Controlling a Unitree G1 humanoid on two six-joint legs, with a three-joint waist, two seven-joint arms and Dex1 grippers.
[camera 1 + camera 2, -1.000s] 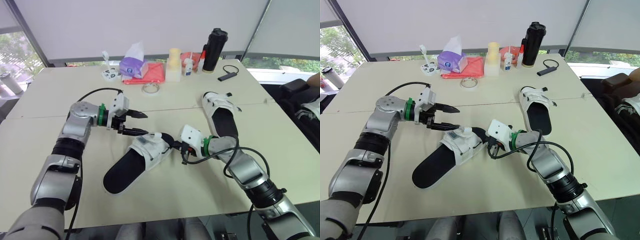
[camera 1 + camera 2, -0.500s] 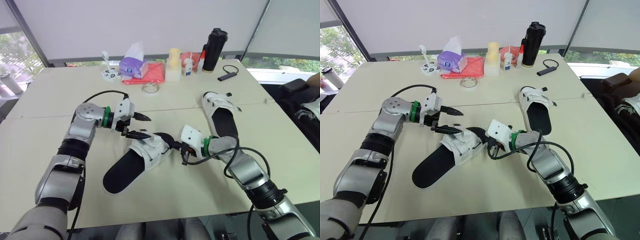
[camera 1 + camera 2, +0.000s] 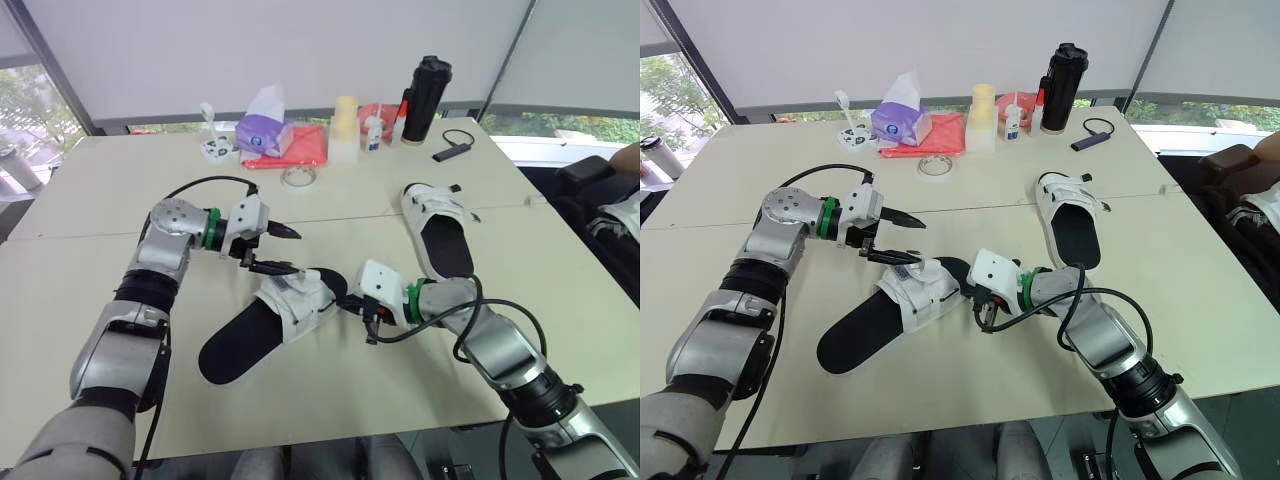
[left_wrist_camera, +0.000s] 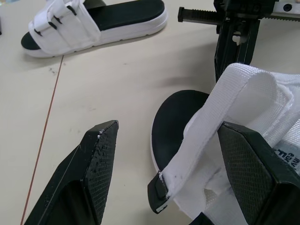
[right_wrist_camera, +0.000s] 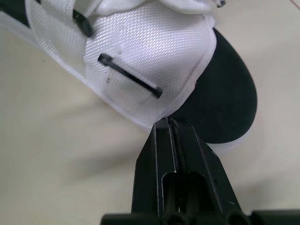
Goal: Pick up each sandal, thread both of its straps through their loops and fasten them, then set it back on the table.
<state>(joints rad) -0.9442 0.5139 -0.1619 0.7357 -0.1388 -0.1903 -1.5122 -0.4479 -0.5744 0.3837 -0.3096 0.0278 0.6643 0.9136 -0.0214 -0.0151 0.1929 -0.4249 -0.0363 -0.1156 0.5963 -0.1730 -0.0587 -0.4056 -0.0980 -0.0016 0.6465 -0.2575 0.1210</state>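
- Left gripper [image 3: 283,251] hangs with its jaws spread wide, just beside the near sandal [image 3: 262,322]. One black finger is above the white upper and the other is farther back, well above the bare table, holding nothing. That stance looks like an approach to the loose strap.
- Loose strap [image 4: 220,110] stands up from the upper in a loop between the two open fingers, its end unthreaded. It sits where a closing pinch could catch it.
- Near sandal lies flat on the beige table [image 3: 90,200], toe pointing toward the right arm and heel toward the robot. It has not been lifted, and at least this strap looks unfastened, so the work on it seems to be at an early stage.
- Right gripper [image 5: 165,125] has its two fingers pressed together, with the tips against the sandal's edge where the white upper meets the black footbed. Nothing can be seen between them. It appears to be bracing the shoe so that it will not slide when the strap is pulled.
- Second sandal [image 3: 440,225] rests well apart, farther back on the right side of the table. Its straps lie flat across the upper, and neither arm is touching it.
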